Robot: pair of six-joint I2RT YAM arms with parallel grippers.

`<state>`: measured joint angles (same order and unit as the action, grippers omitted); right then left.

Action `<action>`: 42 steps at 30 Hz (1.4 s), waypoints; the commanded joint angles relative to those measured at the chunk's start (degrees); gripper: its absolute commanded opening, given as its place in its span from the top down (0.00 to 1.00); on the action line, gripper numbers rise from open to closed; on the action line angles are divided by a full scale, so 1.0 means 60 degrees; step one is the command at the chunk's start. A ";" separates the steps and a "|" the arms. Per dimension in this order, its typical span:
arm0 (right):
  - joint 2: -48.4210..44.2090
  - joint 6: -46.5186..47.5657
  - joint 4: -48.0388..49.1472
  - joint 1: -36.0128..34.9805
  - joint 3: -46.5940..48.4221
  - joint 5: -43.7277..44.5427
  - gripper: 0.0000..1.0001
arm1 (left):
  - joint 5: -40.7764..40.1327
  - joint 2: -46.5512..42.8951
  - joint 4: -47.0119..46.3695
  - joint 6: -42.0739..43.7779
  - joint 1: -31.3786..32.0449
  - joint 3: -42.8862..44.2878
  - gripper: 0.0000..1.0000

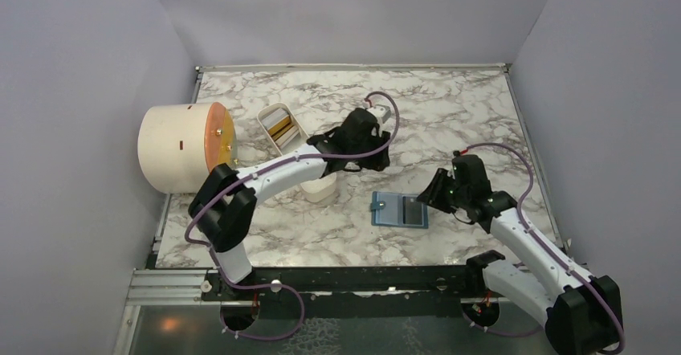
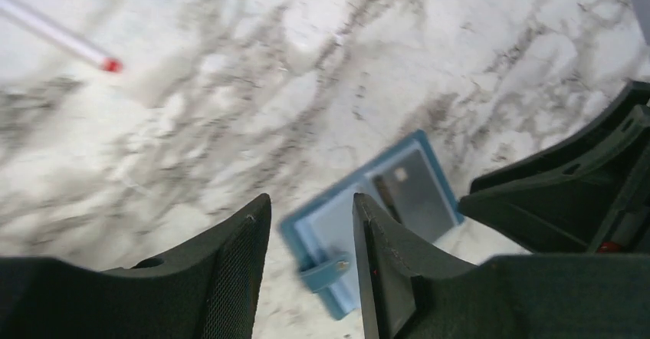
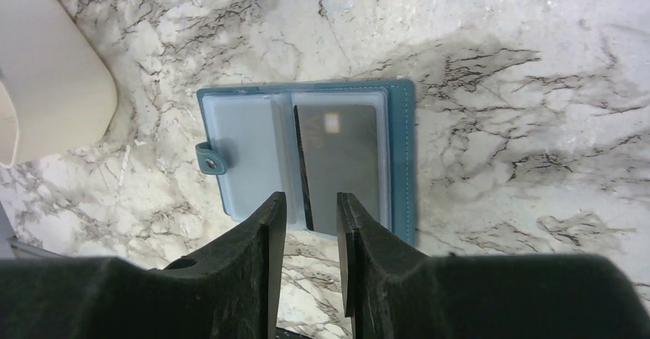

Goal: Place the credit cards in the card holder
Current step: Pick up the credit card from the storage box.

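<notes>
Teal card holder (image 1: 399, 209) lies open and flat on the marble worktop (image 1: 450, 106), right of the middle and toward the near edge. A dark grey credit card (image 3: 341, 155) sits in its right panel. The right gripper (image 3: 310, 201) hangs just over the holder's right edge, its fingers a little apart (nothing between them). The left gripper (image 2: 306, 205) hovers with its fingers partly apart and empty. The yellow-orange credit card (image 1: 281, 126) rests in the white tray (image 1: 262, 118), toward the left edge.
</notes>
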<state>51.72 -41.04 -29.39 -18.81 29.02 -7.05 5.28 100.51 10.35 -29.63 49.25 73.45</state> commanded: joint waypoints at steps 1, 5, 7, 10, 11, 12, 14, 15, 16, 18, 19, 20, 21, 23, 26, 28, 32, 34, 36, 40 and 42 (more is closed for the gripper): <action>0.0175 0.0076 0.0486 -0.0059 0.0079 -0.0519 0.70 | -0.0936 -0.1225 0.1393 0.2357 -0.1034 0.0244 0.55; 0.0525 0.0098 0.0717 -0.0058 0.0087 -0.0590 0.70 | -0.1706 -0.1961 0.1943 0.3965 -0.1894 0.0063 0.55; 0.0606 0.0103 0.0899 -0.0066 0.0035 -0.0658 0.70 | -0.1796 -0.2202 0.2147 0.4706 -0.2454 0.0074 0.55; 0.0810 0.0113 0.1061 -0.0073 -0.0010 -0.0764 0.70 | -0.1842 -0.2345 0.2576 0.6056 -0.3167 0.0159 0.55; 0.0880 0.0146 0.1080 -0.0086 -0.0005 -0.0785 0.70 | -0.1751 -0.2421 0.2550 0.6932 -0.3300 0.0027 0.55; 0.0946 0.0178 0.1083 -0.0095 -0.0013 -0.0788 0.71 | -0.1862 -0.2525 0.2353 0.7734 -0.3347 -0.0183 0.54; 0.0999 0.0244 0.1074 -0.0099 0.0008 -0.0735 0.71 | -0.2319 -0.2573 0.1978 0.8656 -0.3504 -0.0429 0.54; 0.0995 0.0271 0.1074 -0.0102 0.0021 -0.0719 0.71 | -0.2272 -0.2490 0.1977 0.8841 -0.3670 -0.0383 0.53; 0.1002 0.0287 0.1067 -0.0103 0.0043 -0.0703 0.71 | -0.2147 -0.2358 0.2036 0.8938 -0.3953 -0.0286 0.52; 0.1006 0.0337 0.1013 -0.0103 0.0126 -0.0700 0.71 | -0.1918 -0.2094 0.2064 0.9093 -0.4287 -0.0146 0.51; 0.1027 0.0369 0.0961 -0.0101 0.0186 -0.0687 0.71 | -0.1832 -0.1957 0.2068 0.9169 -0.4423 -0.0111 0.50; 0.1039 0.0402 0.0896 -0.0099 0.0232 -0.0675 0.71 | -0.1726 -0.1797 0.2069 0.9279 -0.4537 -0.0107 0.50; 0.1035 0.0428 0.0851 -0.0109 0.0275 -0.0648 0.71 | -0.1630 -0.1649 0.2045 0.9381 -0.4623 -0.0119 0.49; 0.1022 0.0452 0.0816 -0.0110 0.0318 -0.0593 0.71 | -0.1429 -0.1367 0.1999 0.9479 -0.4776 -0.0188 0.47; 0.0992 0.0431 0.0864 -0.0105 0.0293 -0.0622 0.71 | -0.1567 -0.1092 0.1537 0.9650 -0.4867 -0.0587 0.45; 0.1020 0.0424 0.0909 -0.0111 0.0277 -0.0666 0.71 | -0.1705 -0.0979 0.1125 0.9710 -0.4869 -0.0887 0.43; 0.1057 0.0434 0.0967 -0.0105 0.0222 -0.0656 0.71 | -0.1810 -0.0643 0.0692 0.9870 -0.4884 -0.1169 0.39; 0.1073 0.0438 0.1038 -0.0107 0.0180 -0.0670 0.71 | -0.2046 -0.0342 0.0620 0.9934 -0.4888 -0.1178 0.38; 0.1090 0.0463 0.1017 -0.0106 0.0185 -0.0671 0.71 | -0.2403 -0.0085 0.0507 1.0055 -0.4892 -0.1183 0.38; 0.1086 0.0482 0.1016 -0.0105 0.0200 -0.0658 0.71 | -0.3018 0.0224 0.0171 1.0335 -0.4902 -0.1211 0.37; 0.1111 0.0493 0.1035 -0.0110 0.0225 -0.0671 0.71 | -0.3336 0.0317 -0.0143 1.0460 -0.4899 -0.1289 0.37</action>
<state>58.15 -39.07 -24.88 -19.14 28.99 -10.26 -9.32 101.34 14.33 30.46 19.99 66.43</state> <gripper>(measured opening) 0.288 0.623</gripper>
